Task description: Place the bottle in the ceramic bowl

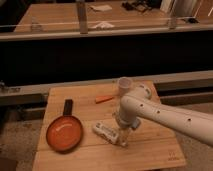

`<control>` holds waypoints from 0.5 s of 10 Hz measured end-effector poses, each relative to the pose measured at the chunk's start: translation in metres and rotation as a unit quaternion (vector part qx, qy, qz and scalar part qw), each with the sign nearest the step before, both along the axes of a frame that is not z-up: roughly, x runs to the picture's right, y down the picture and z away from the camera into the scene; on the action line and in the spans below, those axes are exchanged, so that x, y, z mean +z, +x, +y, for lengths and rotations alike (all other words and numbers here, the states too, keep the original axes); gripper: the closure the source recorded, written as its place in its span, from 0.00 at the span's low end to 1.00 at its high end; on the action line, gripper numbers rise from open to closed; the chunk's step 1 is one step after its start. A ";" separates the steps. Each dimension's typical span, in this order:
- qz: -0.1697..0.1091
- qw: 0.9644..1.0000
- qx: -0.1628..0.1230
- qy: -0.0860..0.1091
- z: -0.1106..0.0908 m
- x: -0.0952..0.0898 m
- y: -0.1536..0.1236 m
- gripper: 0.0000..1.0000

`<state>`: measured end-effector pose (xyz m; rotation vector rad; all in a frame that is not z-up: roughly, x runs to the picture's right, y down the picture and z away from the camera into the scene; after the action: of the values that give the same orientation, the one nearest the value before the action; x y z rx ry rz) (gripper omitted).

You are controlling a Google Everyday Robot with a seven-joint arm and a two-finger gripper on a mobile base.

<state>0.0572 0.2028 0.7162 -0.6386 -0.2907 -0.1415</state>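
Observation:
The bottle [104,131], small and white with a printed label, lies on its side on the wooden table, near the middle. The ceramic bowl [64,134], an orange-red pan-like dish with a dark rim and a short black handle, sits to its left. My white arm comes in from the right. My gripper [121,138] points down at the bottle's right end, open, with its fingers well above the cap end. The bottle rests on the table.
A translucent plastic cup [124,86] stands at the back of the wooden table [150,150], just behind my arm. A small orange item [104,99] lies left of the cup. A dark counter and a rail run behind the table.

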 end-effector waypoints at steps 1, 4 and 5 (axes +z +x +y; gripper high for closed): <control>-0.003 1.000 0.001 -0.001 0.003 0.004 -0.002 0.20; -0.011 1.000 0.002 -0.004 0.010 0.012 -0.011 0.20; -0.012 1.000 0.002 -0.005 0.012 0.015 -0.012 0.20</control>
<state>0.0449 0.2144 0.7311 -0.6457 -0.3156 -0.1432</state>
